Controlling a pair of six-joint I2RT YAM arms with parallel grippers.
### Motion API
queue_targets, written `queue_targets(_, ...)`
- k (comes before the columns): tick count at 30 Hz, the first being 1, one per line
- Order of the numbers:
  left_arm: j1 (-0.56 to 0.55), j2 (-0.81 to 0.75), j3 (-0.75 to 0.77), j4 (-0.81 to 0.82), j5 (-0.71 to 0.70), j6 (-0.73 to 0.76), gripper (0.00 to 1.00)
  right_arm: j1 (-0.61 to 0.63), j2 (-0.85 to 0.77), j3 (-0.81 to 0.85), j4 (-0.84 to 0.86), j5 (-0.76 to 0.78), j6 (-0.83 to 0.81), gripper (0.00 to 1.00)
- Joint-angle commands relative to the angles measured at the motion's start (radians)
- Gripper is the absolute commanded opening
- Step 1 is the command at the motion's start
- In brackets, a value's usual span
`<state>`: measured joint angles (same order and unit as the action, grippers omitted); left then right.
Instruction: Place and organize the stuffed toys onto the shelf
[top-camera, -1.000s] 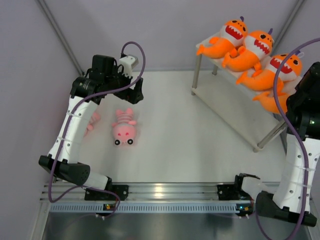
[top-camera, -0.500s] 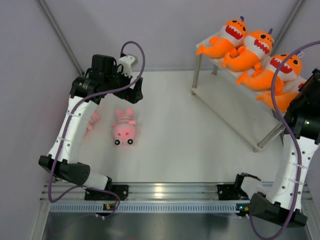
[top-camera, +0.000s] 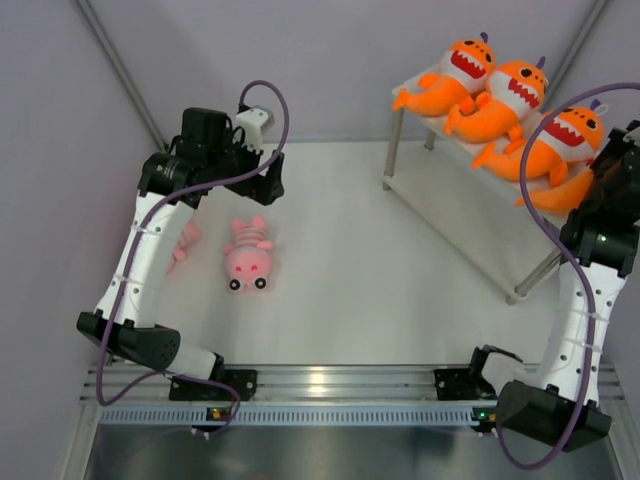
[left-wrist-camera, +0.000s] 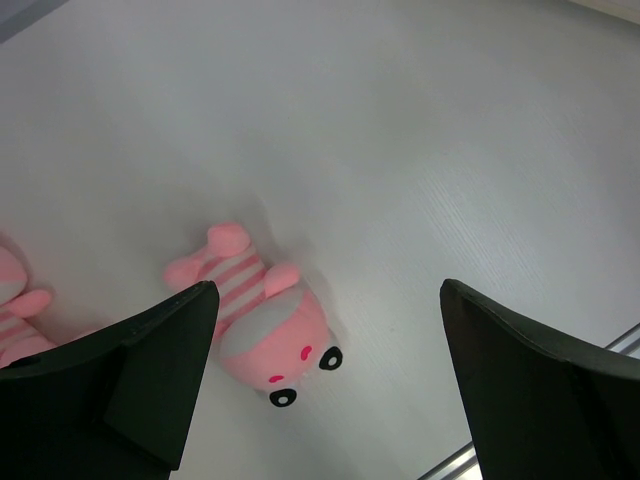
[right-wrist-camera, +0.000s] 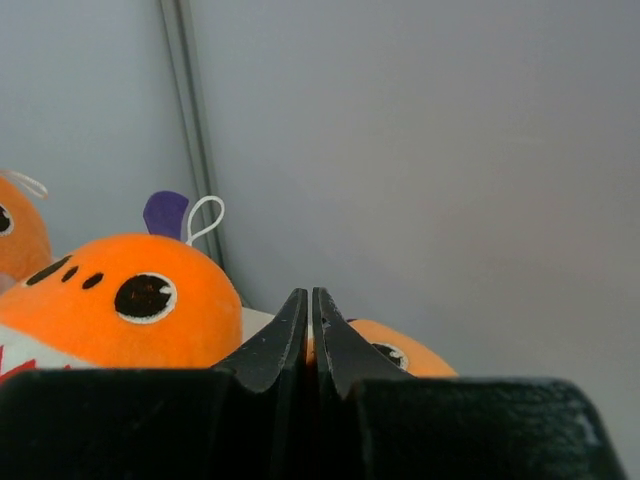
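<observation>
Several orange shark plush (top-camera: 515, 95) line the shelf (top-camera: 450, 200); right end effector (right-wrist-camera: 308, 300) is pinched shut and empty, left end effector (top-camera: 265, 185) gapes wide over a pink striped plush (top-camera: 248, 262).

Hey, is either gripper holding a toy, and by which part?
Left gripper, open near the pink striped plush, holds nothing. Right gripper is shut with nothing visible between its tips; it does not pinch the orange shark plush behind them.

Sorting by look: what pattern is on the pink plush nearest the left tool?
Pink-and-white stripes on the pink plush, clearest in the left wrist view.
</observation>
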<state>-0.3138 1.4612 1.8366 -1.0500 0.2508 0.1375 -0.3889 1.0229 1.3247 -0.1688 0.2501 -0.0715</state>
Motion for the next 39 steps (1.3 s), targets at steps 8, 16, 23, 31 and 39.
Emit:
queue_targets(8, 0.001, -0.016, 0.042, 0.002, -0.010, 0.016, 0.98, -0.039, -0.018, -0.038, 0.090, -0.121, 0.001, 0.00)
queue_targets(16, 0.001, -0.010, 0.047, 0.002, -0.021, 0.019, 0.98, -0.096, 0.042, -0.059, 0.210, -0.274, 0.062, 0.00)
queue_targets(23, 0.001, 0.001, 0.055, 0.002, -0.021, 0.014, 0.98, -0.126, 0.085, -0.059, 0.249, -0.327, 0.108, 0.00)
queue_targets(31, 0.001, 0.007, 0.058, 0.002, -0.028, 0.014, 0.98, -0.130, 0.049, -0.065, 0.242, -0.336, 0.128, 0.39)
queue_targets(39, 0.001, 0.010, 0.035, 0.004, -0.047, 0.031, 0.98, -0.128, 0.034, 0.030, 0.184, -0.359, 0.113, 0.73)
